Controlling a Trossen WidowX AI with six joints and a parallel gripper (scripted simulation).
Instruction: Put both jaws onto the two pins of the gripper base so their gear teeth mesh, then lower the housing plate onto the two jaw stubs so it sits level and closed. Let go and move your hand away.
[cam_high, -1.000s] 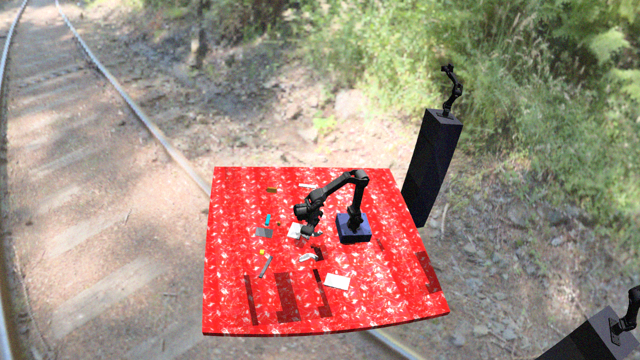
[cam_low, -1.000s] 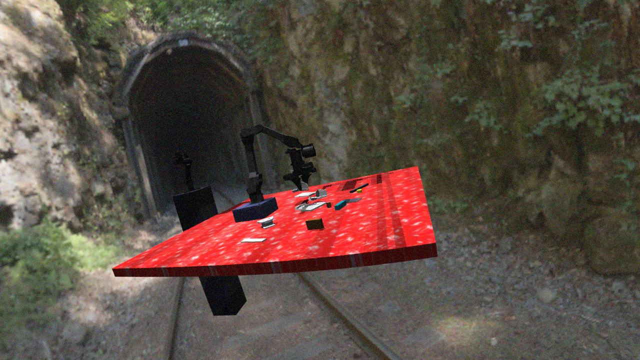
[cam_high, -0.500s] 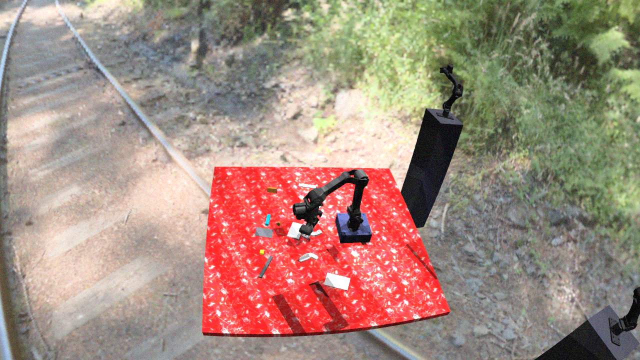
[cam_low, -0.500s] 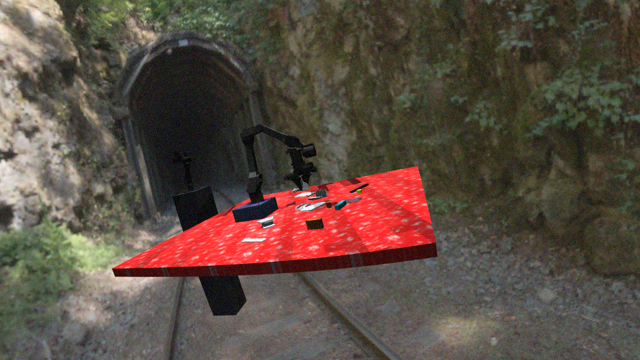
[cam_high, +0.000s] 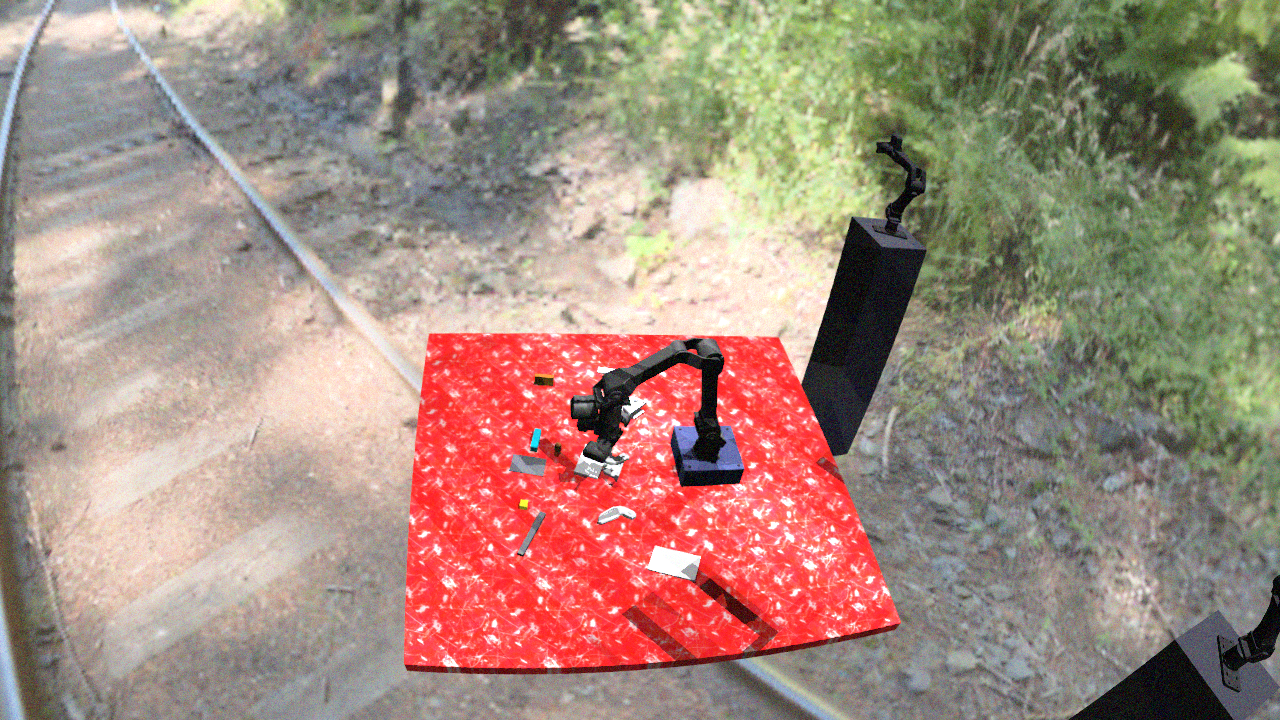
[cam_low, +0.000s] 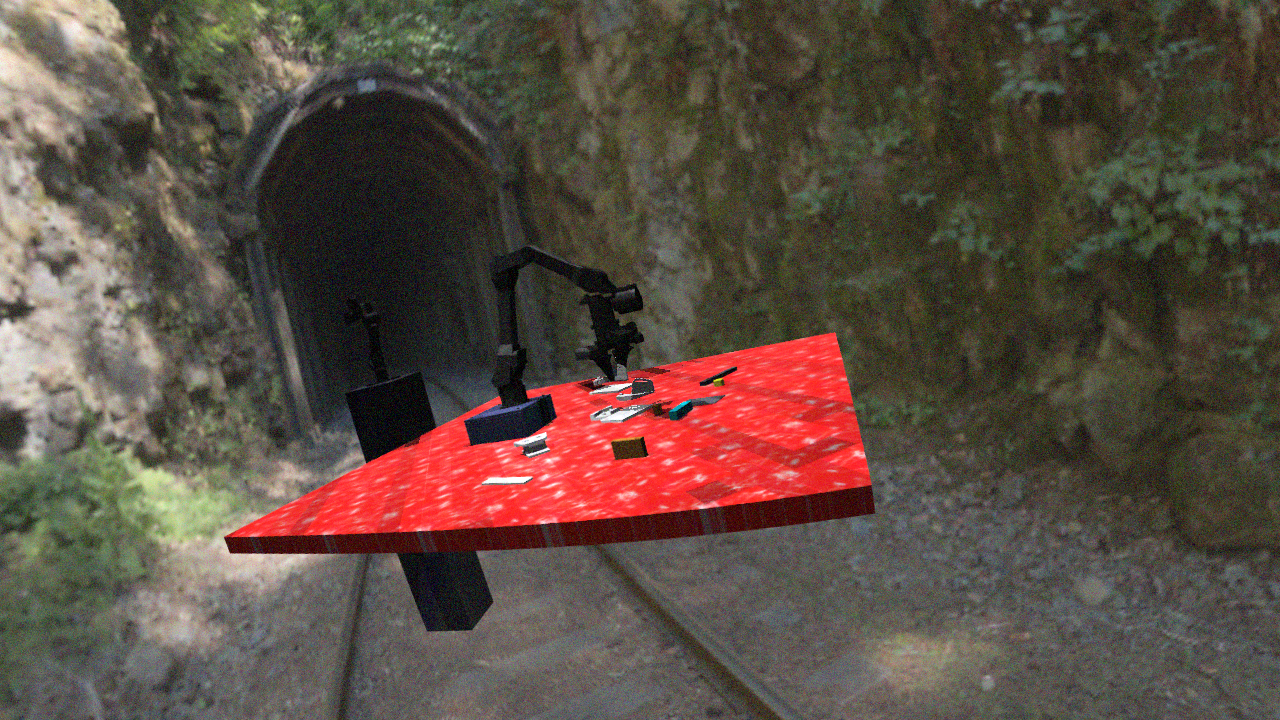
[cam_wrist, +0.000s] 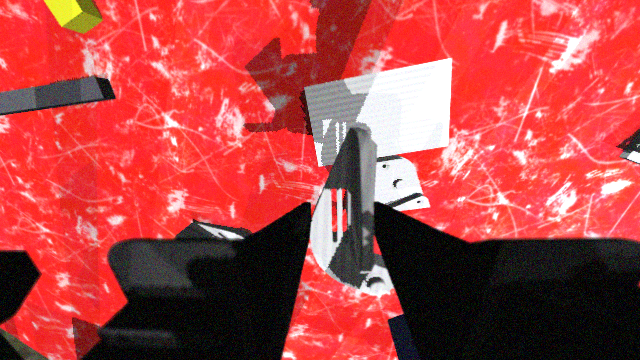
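My gripper (cam_high: 608, 454) (cam_low: 619, 371) (cam_wrist: 340, 209) is shut on a jaw, a pale slotted curved piece standing upright between the fingertips, above the near end of the gripper base. The white gripper base (cam_high: 588, 466) (cam_low: 617, 414) (cam_wrist: 410, 112) lies on the table; its holed end is partly hidden by the held jaw in the wrist view. The other jaw (cam_high: 617, 514) (cam_wrist: 220, 231) lies on the table, partly behind the left finger in the wrist view. A flat white plate (cam_high: 671, 561), possibly the housing plate, lies farther off. Whether the held jaw touches a pin cannot be told.
A dark bar (cam_high: 531, 533) (cam_wrist: 55, 95) and yellow cube (cam_high: 523, 504) (cam_wrist: 77, 15) lie beyond the other jaw. A grey plate (cam_high: 528, 464), teal block (cam_high: 535, 438) (cam_low: 681, 409), orange block (cam_high: 543, 379) (cam_low: 629, 447) and white flanged piece (cam_low: 534, 443) lie around.
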